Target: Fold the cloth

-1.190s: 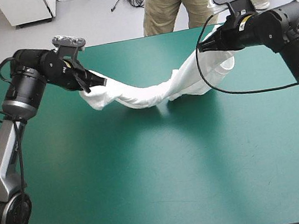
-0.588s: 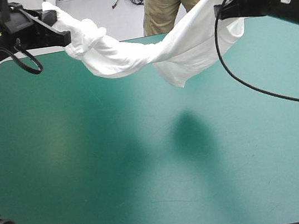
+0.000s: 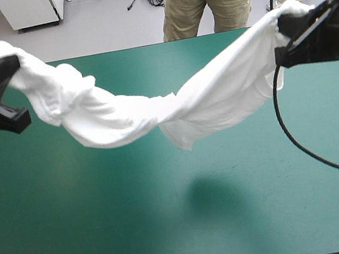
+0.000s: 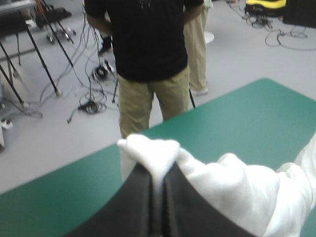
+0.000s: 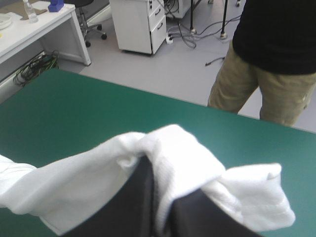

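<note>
above the teal-green surface (image 3: 109, 238), the white t-shirt (image 3: 154, 107) is hanging clear in the air, strung between the two end effectors like a slack hammock. the left end effector (image 3: 10, 64) is holding one end up by the surface's left edge, and the right end effector (image 3: 283, 36) is holding the other end up near the far right corner. the cloth is sagging between them, dipping lowest a little right of the middle, where a loose pointed flap is dangling. its left half is bunching into thick, rope-like folds, while the right half is spreading wider and smoother. a dark shadow (image 3: 215, 197) is lying on the surface below the flap, well apart from the fabric, and no part of the t-shirt appears to be touching the cover.

in the left wrist view, the black fingers (image 4: 138, 202) are pressing together on the t-shirt, with a small crumpled tuft poking out past their tips and puffy folds trailing off to one side. in the right wrist view, the black fingers (image 5: 140, 207) are likewise clamping the t-shirt, all but meeting, with white fabric mounding over the tips and spilling away on both sides.
</note>
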Robot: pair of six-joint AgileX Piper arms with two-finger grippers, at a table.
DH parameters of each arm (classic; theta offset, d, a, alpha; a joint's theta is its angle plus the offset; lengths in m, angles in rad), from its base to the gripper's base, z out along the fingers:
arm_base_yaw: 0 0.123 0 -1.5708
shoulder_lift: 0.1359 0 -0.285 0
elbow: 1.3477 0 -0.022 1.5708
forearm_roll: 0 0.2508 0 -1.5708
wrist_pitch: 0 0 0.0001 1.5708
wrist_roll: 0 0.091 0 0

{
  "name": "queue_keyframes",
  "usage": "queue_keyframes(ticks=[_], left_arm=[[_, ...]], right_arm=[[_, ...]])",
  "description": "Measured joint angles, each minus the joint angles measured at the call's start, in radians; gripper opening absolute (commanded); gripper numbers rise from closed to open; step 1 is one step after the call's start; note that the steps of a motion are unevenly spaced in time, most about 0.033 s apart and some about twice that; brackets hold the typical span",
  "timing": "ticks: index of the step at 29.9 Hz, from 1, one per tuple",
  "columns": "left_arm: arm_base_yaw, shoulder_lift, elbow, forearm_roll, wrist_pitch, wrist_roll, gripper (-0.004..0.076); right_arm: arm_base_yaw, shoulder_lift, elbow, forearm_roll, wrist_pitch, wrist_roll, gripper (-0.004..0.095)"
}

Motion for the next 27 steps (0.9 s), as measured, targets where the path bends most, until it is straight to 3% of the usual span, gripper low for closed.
queue_keyframes(ticks=[10,15,21,27], left_arm=[[0.0,-0.151,0.67,0.007,-0.033,-0.08,-0.0009],[0.0,-0.083,0.902,0.012,-0.24,-0.105,-0.0009],[0.0,0.109,0.947,0.048,-0.462,-0.115,-0.0009],[0.0,0.318,0.934,0.068,-0.563,-0.118,-0.0009]], right_arm=[[0.0,-0.202,0.58,0.007,-0.024,0.04,-0.0017],[0.0,-0.162,0.801,-0.002,-0.232,0.049,-0.0017],[0.0,0.041,0.852,-0.016,-0.463,0.087,-0.0017],[0.0,0.289,0.776,-0.024,-0.544,0.087,-0.0017]])
